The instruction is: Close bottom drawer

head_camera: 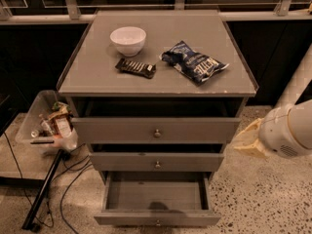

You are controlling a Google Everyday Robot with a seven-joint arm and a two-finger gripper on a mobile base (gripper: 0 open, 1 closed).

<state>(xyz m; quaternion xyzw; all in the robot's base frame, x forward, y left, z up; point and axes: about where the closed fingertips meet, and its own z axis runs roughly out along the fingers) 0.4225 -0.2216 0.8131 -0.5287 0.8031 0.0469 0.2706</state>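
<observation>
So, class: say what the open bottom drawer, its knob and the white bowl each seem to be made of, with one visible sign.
Bottom drawer: likely wood with matt grey paint; flat board panels. Knob: seemingly metal; small, round, with a dull glint. Bowl: probably glazed ceramic, perhaps plastic; smooth white sheen. The gripper hangs to the right of the cabinet.

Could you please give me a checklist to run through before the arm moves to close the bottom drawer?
1. Bottom drawer open: ok.
2. Nothing sticking out of it: ok.
3. Its knob in view: ok, at the picture's lower edge.
4. Gripper at the drawer front: not ok, it is right of the cabinet.
5. Floor before the drawer free: cannot tell, out of view.
</observation>
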